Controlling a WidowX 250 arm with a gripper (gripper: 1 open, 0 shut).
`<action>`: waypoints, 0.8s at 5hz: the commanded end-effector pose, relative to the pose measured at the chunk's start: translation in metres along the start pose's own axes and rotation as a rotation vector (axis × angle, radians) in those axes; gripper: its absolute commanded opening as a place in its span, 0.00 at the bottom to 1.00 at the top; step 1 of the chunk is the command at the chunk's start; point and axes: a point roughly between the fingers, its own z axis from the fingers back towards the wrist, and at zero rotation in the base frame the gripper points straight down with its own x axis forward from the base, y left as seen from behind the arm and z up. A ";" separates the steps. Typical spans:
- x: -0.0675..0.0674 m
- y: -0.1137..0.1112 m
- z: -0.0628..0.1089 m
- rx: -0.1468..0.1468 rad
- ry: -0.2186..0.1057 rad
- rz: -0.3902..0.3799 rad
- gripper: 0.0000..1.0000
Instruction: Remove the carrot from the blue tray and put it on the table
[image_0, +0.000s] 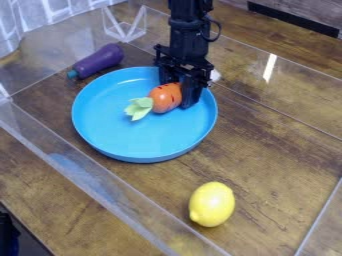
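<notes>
The orange carrot (163, 97), with its light green leafy top (139, 106) pointing left, lies level over the back right part of the blue tray (134, 135). The black gripper (181, 92) comes straight down from above and is shut on the carrot's thick end. I cannot tell whether the carrot rests on the tray floor or hangs just above it. The tray sits on the glossy brown wood table (281, 150).
A purple eggplant (96, 61) lies on the table just behind the tray's left rim. A yellow lemon (211, 204) sits at the front right. Clear plastic walls (54, 150) run along the left and front of the table.
</notes>
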 end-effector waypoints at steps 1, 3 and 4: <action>0.009 -0.001 0.050 0.032 -0.076 0.008 0.00; 0.017 -0.015 0.131 0.055 -0.146 0.041 0.00; 0.017 -0.038 0.139 0.051 -0.157 0.004 0.00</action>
